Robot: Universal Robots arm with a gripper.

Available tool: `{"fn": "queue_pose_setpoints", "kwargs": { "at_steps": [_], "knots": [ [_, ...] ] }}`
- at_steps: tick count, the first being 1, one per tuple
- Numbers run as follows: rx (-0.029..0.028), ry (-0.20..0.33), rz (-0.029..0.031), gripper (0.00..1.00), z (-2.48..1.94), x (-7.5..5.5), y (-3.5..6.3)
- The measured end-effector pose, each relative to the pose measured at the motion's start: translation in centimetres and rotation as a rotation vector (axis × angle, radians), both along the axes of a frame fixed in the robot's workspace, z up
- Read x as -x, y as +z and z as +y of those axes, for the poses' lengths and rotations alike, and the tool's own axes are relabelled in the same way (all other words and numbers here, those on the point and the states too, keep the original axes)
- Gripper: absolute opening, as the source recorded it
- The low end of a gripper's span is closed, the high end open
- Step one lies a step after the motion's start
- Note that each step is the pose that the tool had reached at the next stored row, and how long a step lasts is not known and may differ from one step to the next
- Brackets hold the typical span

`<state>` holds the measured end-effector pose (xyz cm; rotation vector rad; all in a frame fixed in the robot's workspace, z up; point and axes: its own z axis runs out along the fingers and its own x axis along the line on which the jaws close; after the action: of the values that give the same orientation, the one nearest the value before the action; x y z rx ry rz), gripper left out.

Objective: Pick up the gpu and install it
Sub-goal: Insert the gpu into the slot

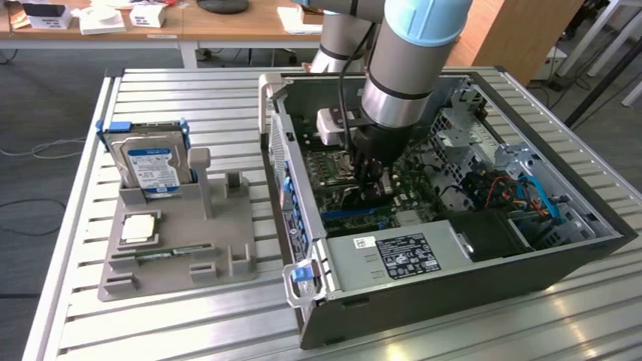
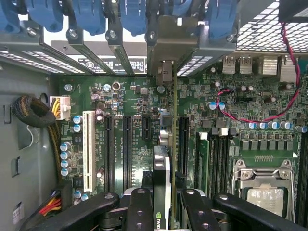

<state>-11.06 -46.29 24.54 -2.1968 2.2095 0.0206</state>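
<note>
The arm reaches down into the open computer case, which lies on its side on the slatted metal table, occupying the half of the table toward the exterior view's right. The gripper sits low inside the case, directly above the motherboard.

In the wrist view, the gripper has its black fingers closed on either side of the gpu, which is held on edge between them. The card's thin edge runs away from the camera toward the rear wall of the case, in line with the black expansion slots on the green motherboard. Its metal bracket stands at the rear slot openings, beside the row of blue retention clips. Whether the card's connector is fully seated in its slot cannot be determined.

A white slot lies beside the black slots, toward the case edge. The processor socket and memory slots lie on the other side of the card. A red and black wire loops over the board.

On the table toward the exterior view's left, a grey parts holder carries a hard drive standing upright at its far end, a processor lying flat, and a memory stick near its front edge. The power supply fills the near corner of the case.
</note>
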Motion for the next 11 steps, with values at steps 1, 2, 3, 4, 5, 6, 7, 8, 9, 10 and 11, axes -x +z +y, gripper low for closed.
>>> {"fn": "queue_pose_setpoints", "kwargs": {
  "at_steps": [1,2,3,4,5,6,7,8,9,10,11],
  "knots": [
    [0.0001,0.0,0.0002,0.27,0.0,0.02,-0.01],
    [0.0002,0.0,0.0003,0.27,0.0,0.03,-0.01],
    [0.0002,0.0,0.0003,0.27,0.0,0.05,-0.02],
    [0.0001,0.0,0.0002,0.27,0.0,0.05,-0.03],
    [0.0001,0.0,0.0002,0.27,0.0,0.05,-0.04],
    [0.0001,0.0,0.0003,0.27,0.0,0.05,-0.05],
    [0.0,0.0,0.0002,0.27,0.0,0.05,-0.05],
    [0.0001,0.0,0.0002,0.27,0.0,0.05,-0.05],
    [0.0,0.0,0.0002,0.27,0.0,0.05,-0.05],
    [0.0,-0.001,0.0002,0.27,0.0,0.05,-0.05],
    [0.0,-0.002,0.0002,0.27,0.0,0.05,-0.06]
  ]
}}
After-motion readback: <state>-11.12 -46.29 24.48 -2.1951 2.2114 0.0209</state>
